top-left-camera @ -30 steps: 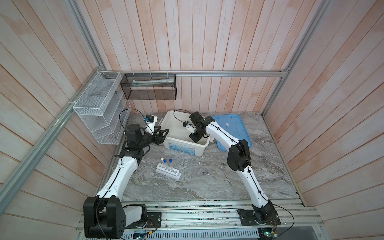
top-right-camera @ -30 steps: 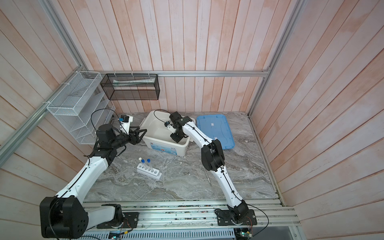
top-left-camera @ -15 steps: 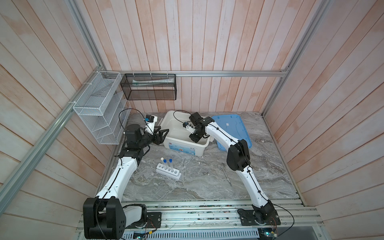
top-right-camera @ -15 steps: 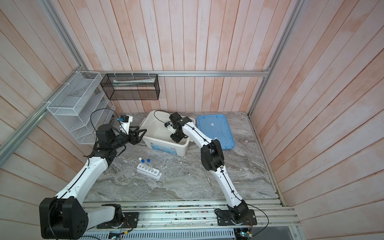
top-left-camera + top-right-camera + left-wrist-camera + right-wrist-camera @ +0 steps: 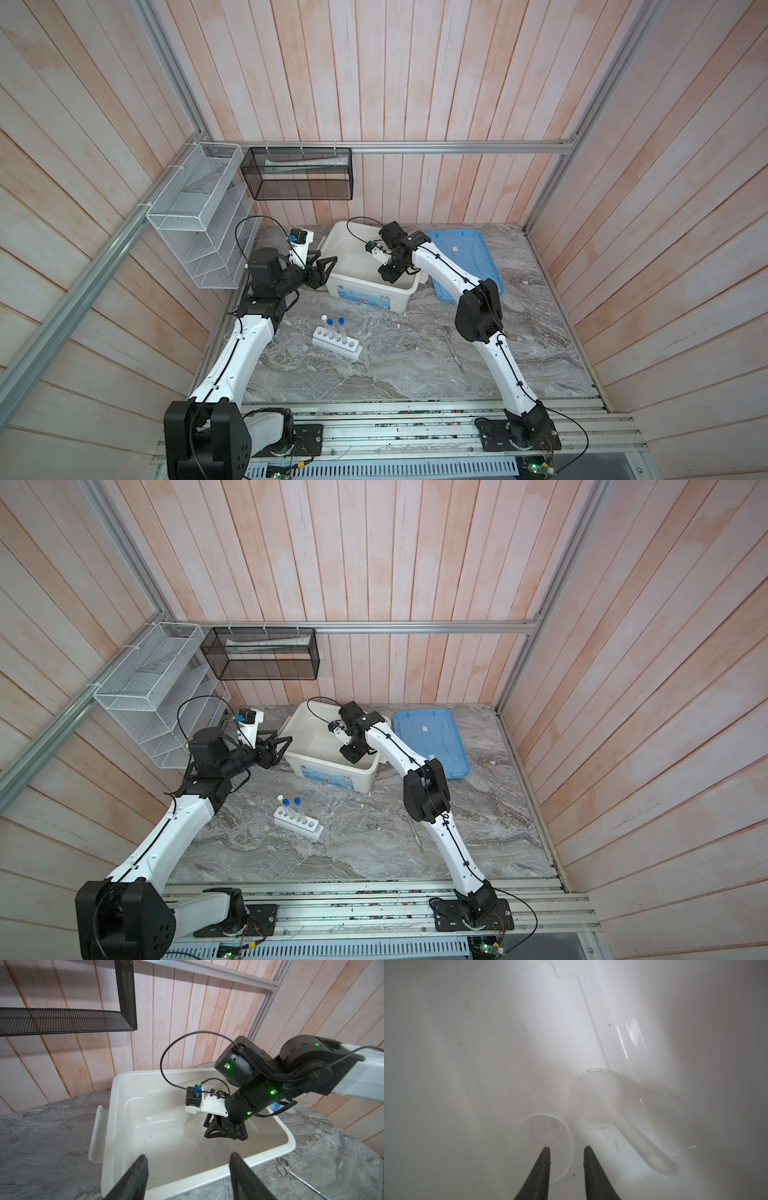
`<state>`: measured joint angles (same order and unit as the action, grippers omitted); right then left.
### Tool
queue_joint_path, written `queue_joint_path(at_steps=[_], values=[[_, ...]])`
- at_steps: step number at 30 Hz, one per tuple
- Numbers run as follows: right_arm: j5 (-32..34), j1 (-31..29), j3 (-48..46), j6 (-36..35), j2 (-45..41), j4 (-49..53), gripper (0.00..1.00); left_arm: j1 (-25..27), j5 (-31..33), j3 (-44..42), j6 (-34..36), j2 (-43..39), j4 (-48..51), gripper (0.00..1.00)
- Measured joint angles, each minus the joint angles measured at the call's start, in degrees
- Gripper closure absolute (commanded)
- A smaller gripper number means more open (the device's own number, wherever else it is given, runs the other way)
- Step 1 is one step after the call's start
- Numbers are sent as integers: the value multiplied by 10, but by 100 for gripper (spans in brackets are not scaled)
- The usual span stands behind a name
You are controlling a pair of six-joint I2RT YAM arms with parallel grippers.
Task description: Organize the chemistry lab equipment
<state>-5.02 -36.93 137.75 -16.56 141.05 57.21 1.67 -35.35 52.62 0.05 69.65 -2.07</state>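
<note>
My right gripper (image 5: pixel 566 1148) reaches down into the white bin (image 5: pixel 365 297), jaws slightly open. A small clear cup (image 5: pixel 550 1132) stands upright at the fingertips, its rim crossing the gap. Beside it lies a clear round scoop (image 5: pixel 593 1099) with a long handle. In both top views the white rack (image 5: pixel 336 341) stands on the table with three capped tubes (image 5: pixel 330 328) in it. A slim metal tool with ring handles (image 5: pixel 453 347) lies to the rack's right. My left gripper (image 5: pixel 189 1158) hovers open and empty at the bin's left rim.
The blue lid (image 5: pixel 465 257) lies flat to the right of the bin. A white wire basket (image 5: pixel 195 216) and a black mesh basket (image 5: pixel 299 174) hang on the back-left walls. The right arm (image 5: pixel 259 1088) leans over the bin.
The right gripper's jaws have parted inside the bin. Both arms stay about where they were, and the left gripper keeps the same opening.
</note>
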Motion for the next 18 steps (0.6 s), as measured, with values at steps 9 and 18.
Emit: queue_joint_path(at_steps=[9, 18], values=[[5, 7, -93, 13, -203, -24, 67, 17, 21, 16, 20, -16, 24, 36], [52, 5, -509, 113, -551, -168, 67, 150, 93, 84, 86, -29, 105, 36]])
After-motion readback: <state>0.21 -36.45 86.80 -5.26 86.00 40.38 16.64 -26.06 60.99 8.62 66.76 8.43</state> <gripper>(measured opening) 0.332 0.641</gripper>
